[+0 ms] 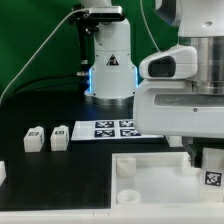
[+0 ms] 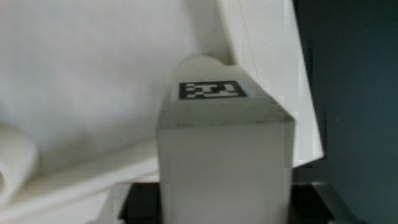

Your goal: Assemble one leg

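exterior view: the claw [image 1: 207, 160] hangs at the right over the large white square tray-like part [image 1: 150, 175] on the black bench [image 1: 60, 175]. wrist view: the claw grips the small white plastic tagged leg [image 2: 222, 140] against the white tray.

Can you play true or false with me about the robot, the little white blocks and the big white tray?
1. Two small white legs stand side by side on the black table. True.
2. The marker board is lying inside the big white tray. False: it lies flat on the table, behind the tray.
3. In the wrist view, the end effector holds a white leg with a black-and-white tag. True.
4. The tabletop is bright red. False: it is black.
5. The held leg sits beside the two legs on the table. False: it is over at the tray.
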### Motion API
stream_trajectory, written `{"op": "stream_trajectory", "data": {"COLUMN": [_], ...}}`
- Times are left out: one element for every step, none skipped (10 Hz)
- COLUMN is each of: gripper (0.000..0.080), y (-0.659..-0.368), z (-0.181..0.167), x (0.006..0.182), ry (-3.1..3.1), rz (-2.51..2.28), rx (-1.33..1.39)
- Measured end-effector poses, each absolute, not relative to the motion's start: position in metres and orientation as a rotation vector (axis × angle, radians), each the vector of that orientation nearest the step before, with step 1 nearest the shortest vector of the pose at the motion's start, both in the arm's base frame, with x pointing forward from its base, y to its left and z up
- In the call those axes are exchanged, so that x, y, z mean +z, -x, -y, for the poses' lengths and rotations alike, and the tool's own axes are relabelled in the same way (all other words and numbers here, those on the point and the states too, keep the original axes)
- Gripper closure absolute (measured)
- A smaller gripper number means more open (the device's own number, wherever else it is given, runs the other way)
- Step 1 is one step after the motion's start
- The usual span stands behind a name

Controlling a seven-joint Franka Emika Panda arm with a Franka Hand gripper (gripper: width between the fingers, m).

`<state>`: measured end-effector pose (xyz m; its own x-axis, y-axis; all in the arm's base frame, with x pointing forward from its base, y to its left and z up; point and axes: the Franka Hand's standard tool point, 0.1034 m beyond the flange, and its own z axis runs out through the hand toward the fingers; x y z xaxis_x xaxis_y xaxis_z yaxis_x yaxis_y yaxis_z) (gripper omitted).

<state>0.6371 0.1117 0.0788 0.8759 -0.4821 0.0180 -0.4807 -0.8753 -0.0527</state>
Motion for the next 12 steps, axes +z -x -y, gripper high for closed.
{"op": "stream_trajectory", "data": {"gripper": [0.0509, 0.0508, 0.0508, 0.0507, 0.0507, 0.0507, 0.0507, 0.0507, 0.0506, 0.0506, 0.0506, 0.0501], "y": [-0.636, -0.635, -0.633, -0.631, -0.631, -0.63, -0.63, -0.629, -0.627, -0.624, -0.623, -0.623], "z": [-0.109, -0.106, -0.103, -0.098, -0.1, -0.102, -0.102, -0.101, -0.1, -0.101, -0.102, -0.103], "x": [0.079, 0.079, 0.079, 0.078, 0.079, 0.078, 0.078, 0.078, 0.078, 0.078, 0.078, 0.078], "ry": [2.9, 2.79, 2.644, 2.535, 2.503, 2.427, 2.37, 2.234, 2.045, 1.805, 1.646, 1.583], "rz": [-1.078, -1.298, -1.533, -1.652, -1.739, -1.844, -1.919, -2.072, -2.242, -2.412, -2.509, -2.544], "rx": [-0.042, -0.024, 0.005, 0.036, 0.05, 0.062, 0.068, 0.084, 0.104, 0.121, 0.127, 0.118]}}
